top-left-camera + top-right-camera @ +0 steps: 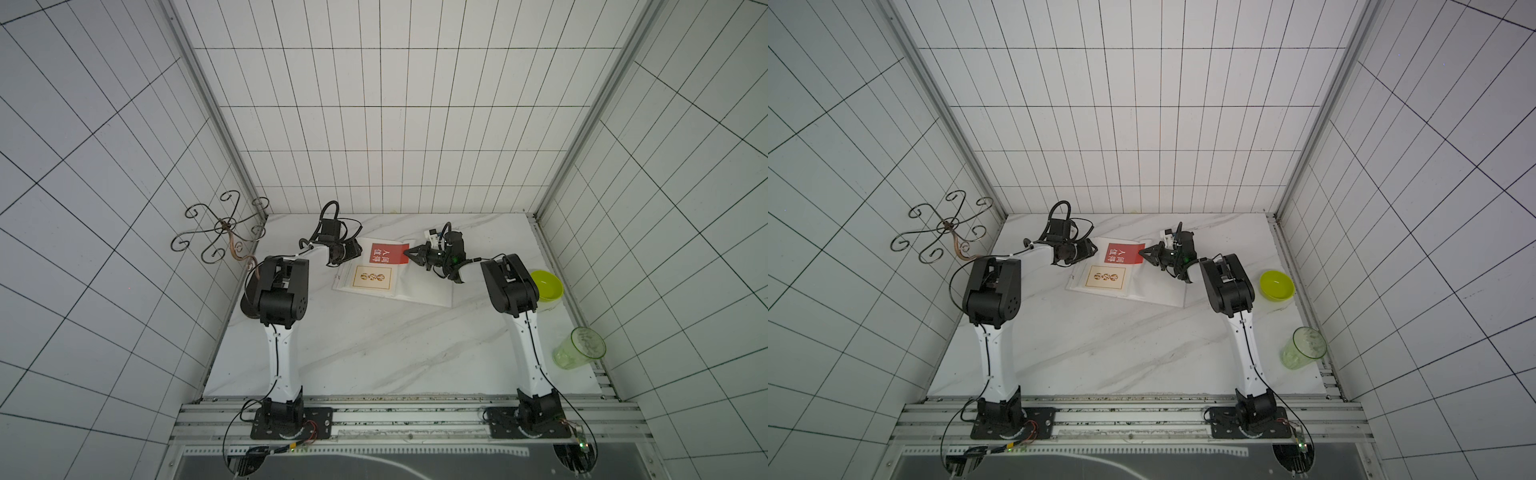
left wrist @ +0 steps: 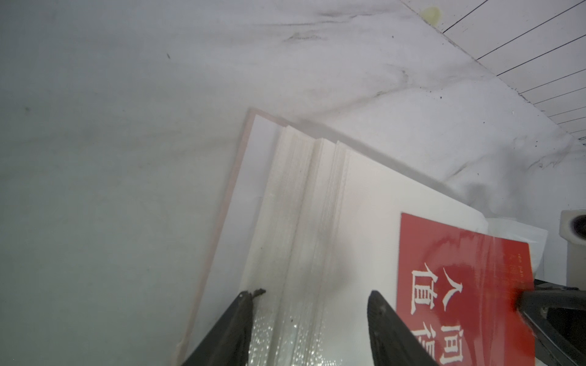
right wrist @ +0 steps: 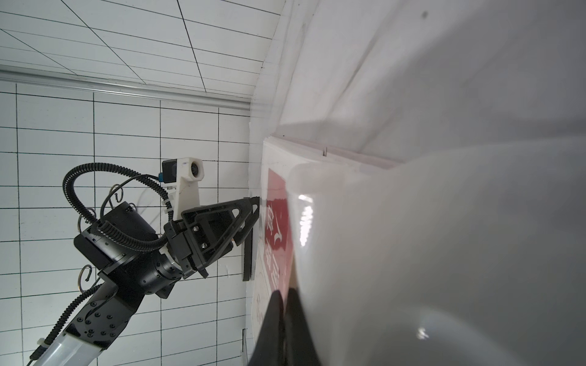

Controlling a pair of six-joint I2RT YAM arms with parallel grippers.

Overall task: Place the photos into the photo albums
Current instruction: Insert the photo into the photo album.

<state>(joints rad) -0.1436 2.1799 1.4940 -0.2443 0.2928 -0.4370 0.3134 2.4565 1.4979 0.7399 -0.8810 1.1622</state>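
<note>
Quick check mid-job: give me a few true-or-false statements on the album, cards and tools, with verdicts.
1. The album is closed. False: it lies open.
2. The right tool is shut on the red card. True.
3. The left tool is shut. False: its jaws stand open over the album's pages.
4. A cream card lies on the album. True.
5. The green bowl stands on the album. False: it stands on the table, apart from it.

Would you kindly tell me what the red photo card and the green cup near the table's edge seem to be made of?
The red card: probably coated paper card, glossy; light streaks glare across its face in the left wrist view. The green cup: translucent, likely plastic, possibly glass; the table shows through its wall in both top views.
</note>
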